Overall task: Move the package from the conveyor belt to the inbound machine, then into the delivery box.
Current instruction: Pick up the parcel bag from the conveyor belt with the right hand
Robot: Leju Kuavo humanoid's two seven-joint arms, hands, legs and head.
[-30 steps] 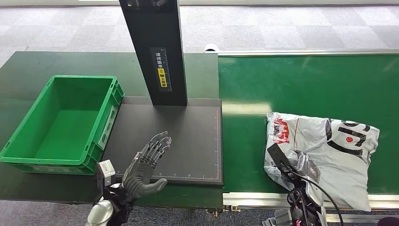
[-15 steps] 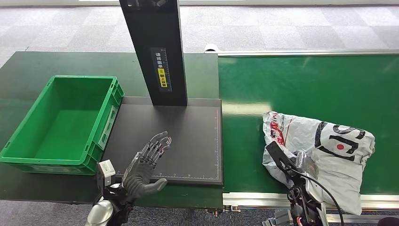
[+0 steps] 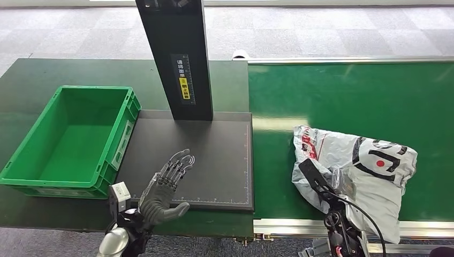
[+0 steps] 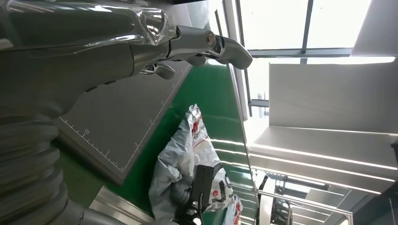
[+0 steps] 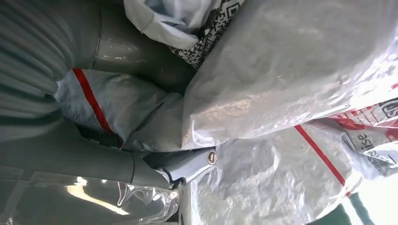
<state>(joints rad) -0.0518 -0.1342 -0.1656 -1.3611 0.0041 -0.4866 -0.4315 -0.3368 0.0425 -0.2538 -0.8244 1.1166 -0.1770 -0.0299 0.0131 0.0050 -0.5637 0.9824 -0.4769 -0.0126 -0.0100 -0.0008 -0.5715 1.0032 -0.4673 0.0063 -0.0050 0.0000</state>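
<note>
The green conveyor belt [image 3: 342, 96] is the widest thing here and serves as the landmark: it runs along the right side, bordered by a silver rail on its near edge. Touching its left edge lies the inbound machine [image 3: 203, 160], a flat dark scanning plate with a ruled white border and a tall black post [image 3: 176, 59] rising from its far side, marked with a yellow label. Further left of the belt, beyond the plate, stands the green delivery box [image 3: 115, 147], an open plastic crate on the dark green table [image 3: 32, 80]. The package [image 3: 364, 171], a crumpled grey-white plastic mailer with red and black print, rests on the belt's near portion, close to the rail. The right hand [image 5: 141, 164] grips it from the near side, its thumb and fingers pressed into the bag's folds. The left hand [image 3: 166, 187] hovers over the plate's near edge, left of the belt, fingers spread and holding nothing.
</note>
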